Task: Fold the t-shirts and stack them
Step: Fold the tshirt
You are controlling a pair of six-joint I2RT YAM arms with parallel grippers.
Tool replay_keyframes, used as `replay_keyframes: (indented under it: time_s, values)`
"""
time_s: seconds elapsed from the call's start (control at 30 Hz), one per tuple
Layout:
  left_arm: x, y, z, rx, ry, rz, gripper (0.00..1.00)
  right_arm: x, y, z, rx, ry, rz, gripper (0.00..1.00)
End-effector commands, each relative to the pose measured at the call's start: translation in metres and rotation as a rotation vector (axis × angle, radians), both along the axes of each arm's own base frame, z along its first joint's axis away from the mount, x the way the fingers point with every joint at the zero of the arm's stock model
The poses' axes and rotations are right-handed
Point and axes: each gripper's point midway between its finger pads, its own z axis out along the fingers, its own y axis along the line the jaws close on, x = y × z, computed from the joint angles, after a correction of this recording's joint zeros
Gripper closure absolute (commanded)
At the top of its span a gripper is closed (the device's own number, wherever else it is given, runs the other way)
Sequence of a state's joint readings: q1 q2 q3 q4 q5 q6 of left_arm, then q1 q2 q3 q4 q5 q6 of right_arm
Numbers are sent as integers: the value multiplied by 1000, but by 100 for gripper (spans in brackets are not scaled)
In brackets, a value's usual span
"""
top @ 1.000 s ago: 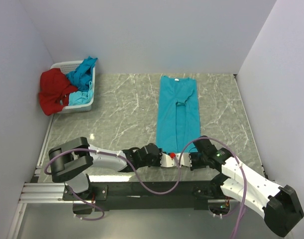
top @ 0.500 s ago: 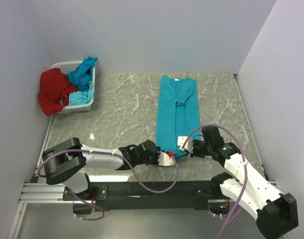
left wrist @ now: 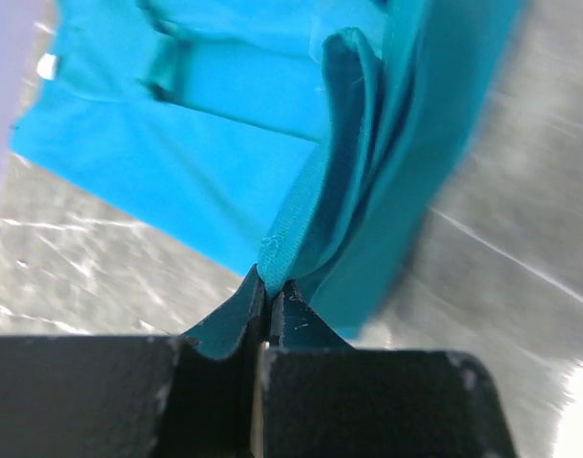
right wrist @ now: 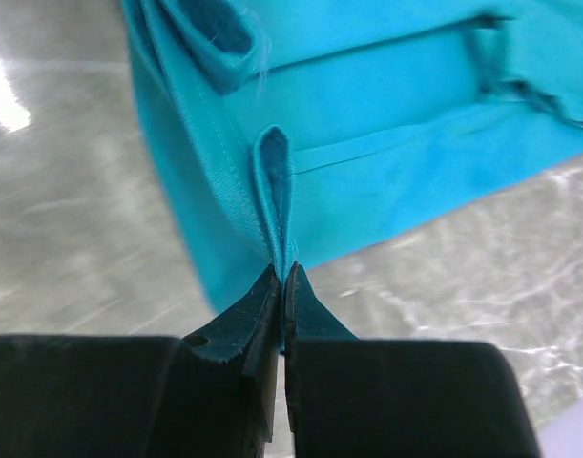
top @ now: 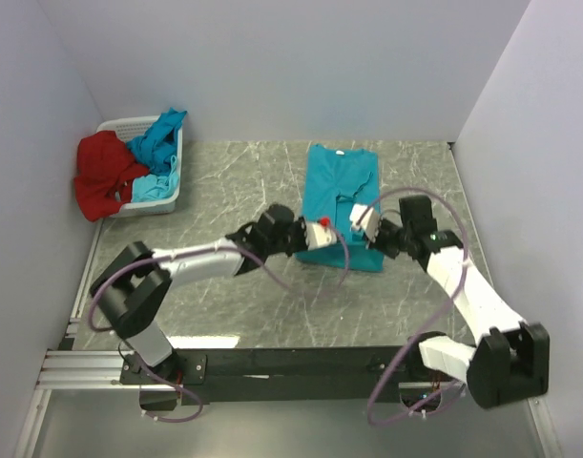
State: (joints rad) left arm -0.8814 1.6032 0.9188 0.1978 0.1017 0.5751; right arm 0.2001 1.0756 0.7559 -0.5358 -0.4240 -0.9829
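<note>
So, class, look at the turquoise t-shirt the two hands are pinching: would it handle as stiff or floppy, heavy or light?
Probably floppy: where the left hand pinches the turquoise t-shirt, the cloth bunches and droops in soft folds. Likely light for its size: the right hand holds it up by a thin pinched edge alone.

High rear camera looks down; wrist cameras closely share the t-shirt (top: 334,176).

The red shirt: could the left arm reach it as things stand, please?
Probably not yet: the left gripper is shut on the blue shirt; once freed, bare table, the basket's rim and blue clothes lie before the red shirt.
</note>
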Motion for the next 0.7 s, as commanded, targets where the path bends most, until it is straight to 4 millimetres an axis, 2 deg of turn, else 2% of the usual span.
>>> replay_keyframes:
  time_s: [0.0,0.07,0.1,0.13,0.17,0.27,0.33,0.5,0.6,0.67]
  values:
    - [43,-11,25,-51,-18,-19,99,48,-2,30,46,-73,-53,100]
    - [66,-11,13,-42,22,-4,99,70,-2,32,57,-58,-69,100]
    - [83,-17,31,-70,-3,4,99,79,-5,34,61,-60,-82,100]
    - [92,-20,16,-51,22,10,99,87,-7,33,62,-55,-94,100]
    - [100,-21,16,-55,25,11,99,103,-8,34,67,-48,-107,100]
    - [141,-24,7,-46,32,44,99,134,-13,35,73,-37,-142,100]
    - [155,-24,3,-48,36,56,99,154,-13,34,71,-26,-151,100]
    - [195,-23,-5,-98,43,114,100,181,-15,24,76,5,-192,100]
    - [209,-23,-7,-114,35,136,99,193,-16,20,70,11,-205,100]
    - [218,-24,-1,-137,14,150,99,201,-19,17,65,13,-224,100]
